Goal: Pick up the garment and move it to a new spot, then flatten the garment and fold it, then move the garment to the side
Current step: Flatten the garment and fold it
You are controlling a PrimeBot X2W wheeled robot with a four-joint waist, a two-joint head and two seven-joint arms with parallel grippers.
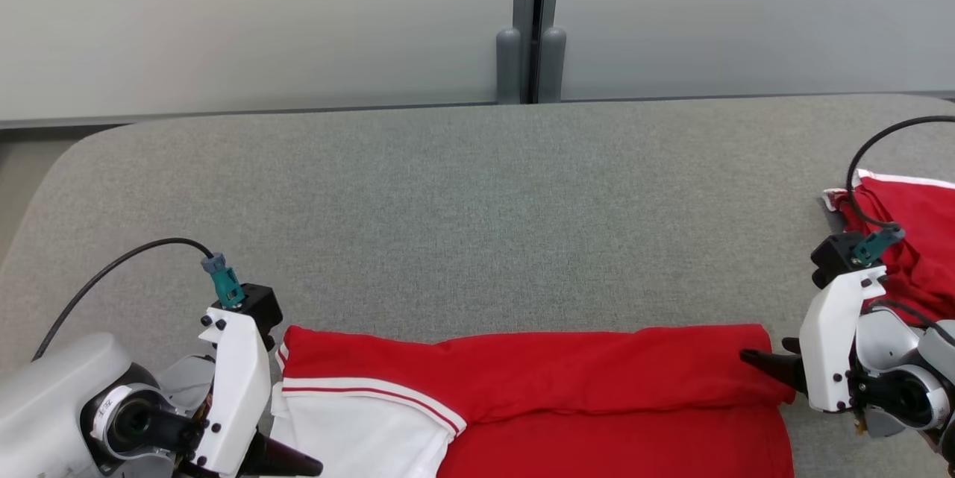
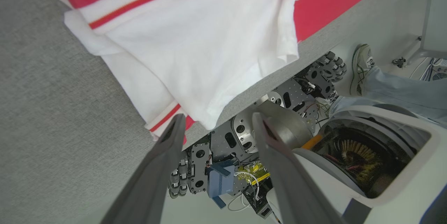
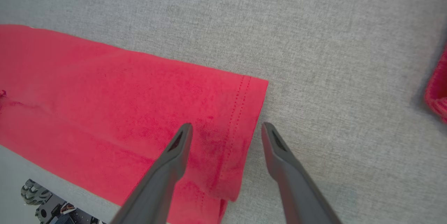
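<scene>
Garment (image 1: 567, 381), red with white sleeve, lies folded along the near edge of the table (image 1: 477, 202); left gripper (image 2: 219, 119) and right gripper (image 3: 227, 128) both spread wide, holding nothing.

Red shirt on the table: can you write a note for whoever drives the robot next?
Left pincer: open, empty, by the white sleeve end.
Right pincer: open, empty, at the hem end.
Garment: lying along the near edge of the gray table, one long fold laid over; sleeve reaches close to the edge.
Done: placed, flattened, first fold, it seems.
Left: finish folding, then move it aside. Another red garment sits at the right.
</scene>
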